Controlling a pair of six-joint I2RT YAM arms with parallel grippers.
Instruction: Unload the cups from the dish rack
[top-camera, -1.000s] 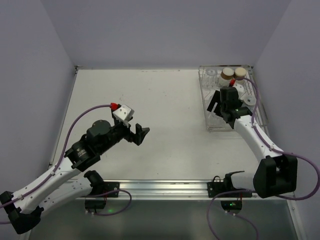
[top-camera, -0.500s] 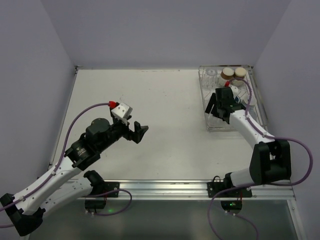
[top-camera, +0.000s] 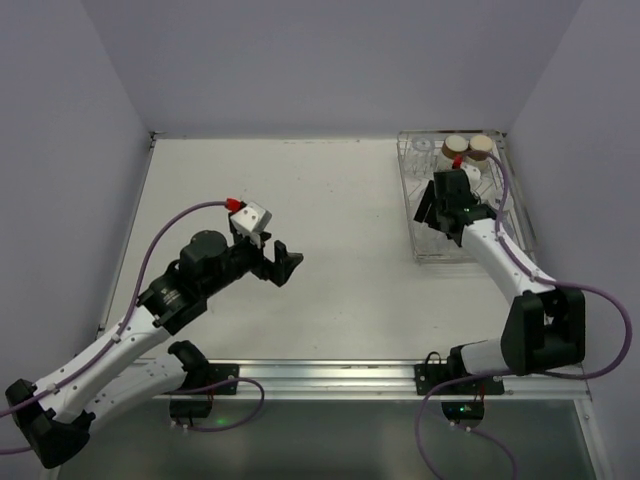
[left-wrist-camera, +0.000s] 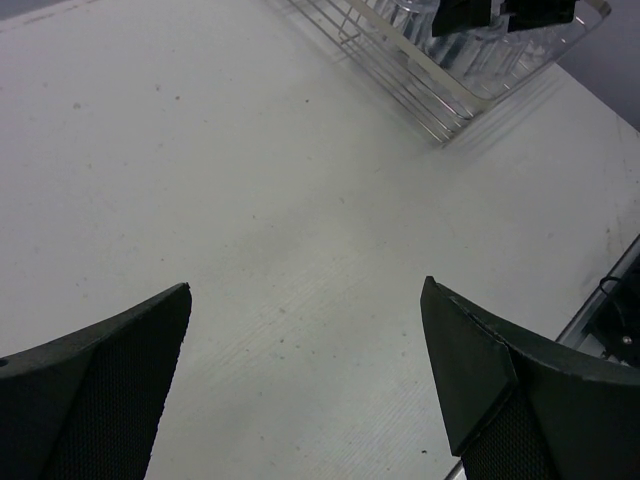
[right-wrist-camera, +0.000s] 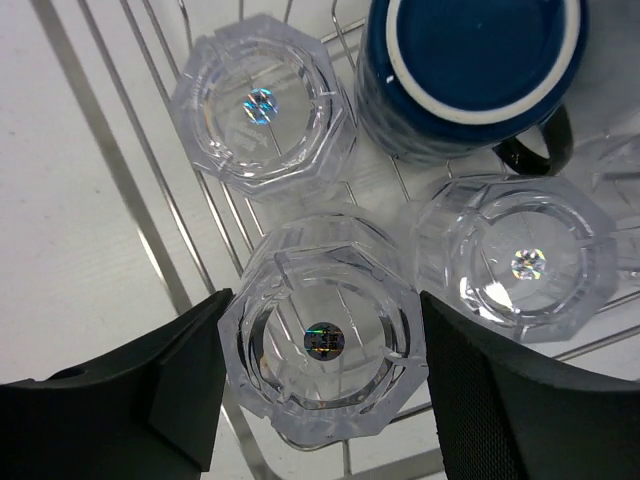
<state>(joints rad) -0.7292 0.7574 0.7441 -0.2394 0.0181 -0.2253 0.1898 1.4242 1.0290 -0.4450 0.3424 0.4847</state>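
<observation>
Straddling a clear glass tumbler (right-wrist-camera: 322, 345) in the dish rack (right-wrist-camera: 120, 170), the right gripper (right-wrist-camera: 322, 300) stands part-way open with one dark finger on each side of the glass. The pads lie right against its eight-sided wall, but the right wrist view does not settle whether they press on it. The tumbler is seen end-on, so its long axis runs up toward the wrist. The claw reaches it at a slant, and the lift is to come once the grip is sure. Room is tight: a second tumbler (right-wrist-camera: 520, 262) sits just beside the right finger, a third tumbler (right-wrist-camera: 260, 105) stands a little farther off beyond the claw, and the dark blue mug (right-wrist-camera: 480, 70) is next to that one, handle turned toward the second glass. From above, two cream-coloured cups (top-camera: 468, 147) sit at the far end of the rack, past the right wrist. The rack lies at the far right of the table (top-camera: 300, 190), well within the right arm's reach. The left gripper (left-wrist-camera: 305, 290) hangs wide open over bare table and holds nothing. It is well apart from the rack, which leaves this cup to the right arm.
</observation>
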